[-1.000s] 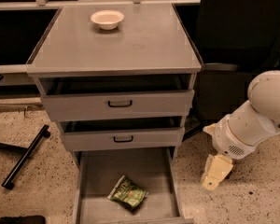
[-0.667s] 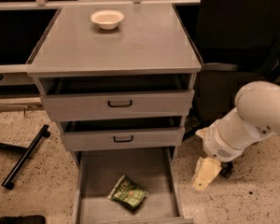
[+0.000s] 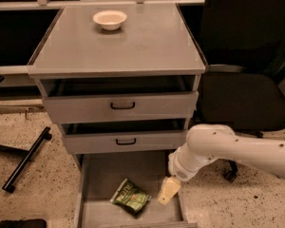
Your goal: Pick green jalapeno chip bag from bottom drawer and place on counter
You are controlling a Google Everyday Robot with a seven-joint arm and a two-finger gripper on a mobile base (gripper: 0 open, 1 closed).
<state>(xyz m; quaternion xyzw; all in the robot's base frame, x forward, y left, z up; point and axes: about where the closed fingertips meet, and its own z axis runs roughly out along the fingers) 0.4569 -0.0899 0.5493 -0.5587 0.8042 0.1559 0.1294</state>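
The green jalapeno chip bag lies flat on the floor of the open bottom drawer, near its front. My gripper, pale yellow at the end of the white arm, hangs over the drawer's right side, just right of the bag and apart from it. The grey counter tops the cabinet above.
A cream bowl stands at the back of the counter. Two shallower drawers with black handles sit above the bottom drawer. A black office chair stands to the right, and a black chair leg lies on the speckled floor at left.
My arm has swung left from beside the cabinet. The gripper has moved from over the floor at the right to over the right side of the bottom drawer, closer to the bag.
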